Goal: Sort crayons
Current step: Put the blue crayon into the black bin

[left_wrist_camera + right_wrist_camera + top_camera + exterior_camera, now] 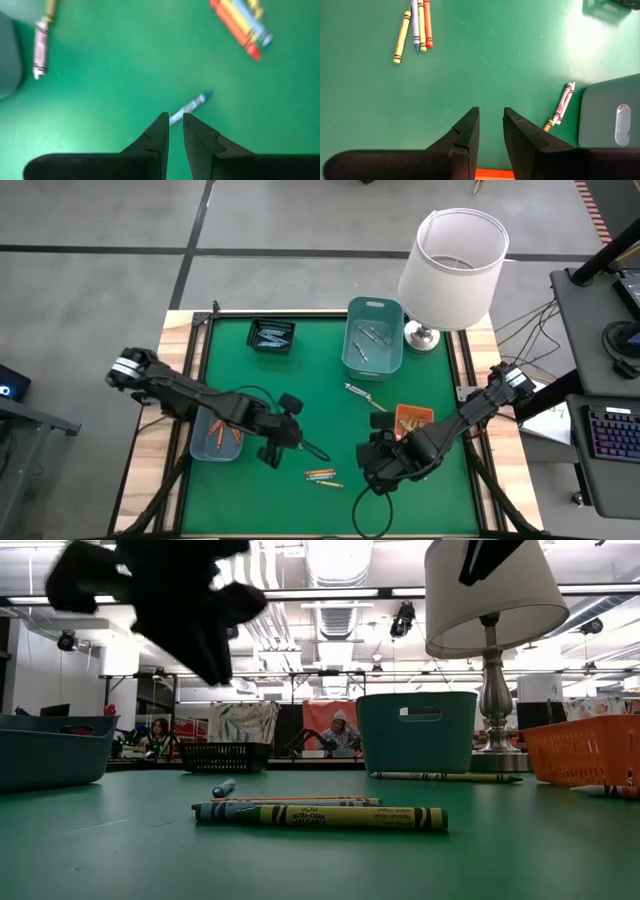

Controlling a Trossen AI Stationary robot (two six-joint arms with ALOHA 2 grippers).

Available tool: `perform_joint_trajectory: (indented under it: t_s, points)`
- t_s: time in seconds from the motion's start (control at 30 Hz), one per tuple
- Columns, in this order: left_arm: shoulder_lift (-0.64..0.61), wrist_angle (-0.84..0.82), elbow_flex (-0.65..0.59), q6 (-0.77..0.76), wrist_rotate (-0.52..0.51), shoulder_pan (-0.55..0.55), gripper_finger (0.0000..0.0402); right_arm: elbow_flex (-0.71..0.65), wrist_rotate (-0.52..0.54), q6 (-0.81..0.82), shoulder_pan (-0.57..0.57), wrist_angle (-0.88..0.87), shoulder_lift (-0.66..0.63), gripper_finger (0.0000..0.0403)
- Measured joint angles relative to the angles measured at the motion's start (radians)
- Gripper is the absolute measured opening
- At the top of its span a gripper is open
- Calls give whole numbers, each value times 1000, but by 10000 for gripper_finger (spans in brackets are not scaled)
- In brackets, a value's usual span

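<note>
On the left edge of the green worktop [240,380] sits a grey-blue tray [218,438] with orange crayons [224,432] lying in it, and the left arm reaches over it toward the middle. The left tool [175,125] hangs above the mat with its fingers drawn nearly together, only a thin gap between them, pinching nothing. Just past its tips a short blue crayon [190,106] lies flat on the mat, apart from the fingers. Farther out, near the front edge, a small bundle of crayons [321,475] lies side by side: orange, blue and yellow sticks touching one another, seen close up in the low view [320,813] with the yellow one nearest. Behind, a black basket [271,336] stands near the far edge, and right of it a teal bin [374,338] holds a few pale crayons. A pink-white crayon and a yellowish one [358,392] lie end to end on the mat just in front of that bin. The right tool [491,131] hovers over bare mat right of the bundle, fingers slightly spread and holding nothing; the bundle [415,27] lies well apart from it. An orange tray [413,418] sits just beside the right arm, and a white-shaded lamp [452,268] stands at the far right corner.
</note>
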Motion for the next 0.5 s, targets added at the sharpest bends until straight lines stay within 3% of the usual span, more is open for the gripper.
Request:
perform_joint_trajectory:
  t_s: [0.23, 0.5]
  points:
    - [187, -241, 123, 108, 0, 30, 39, 0, 0, 8, -1, 1, 0, 75]
    - [260, -243, 152, 228, 0, 38, 39, 0, 0, 31, 5, 3, 0, 75]
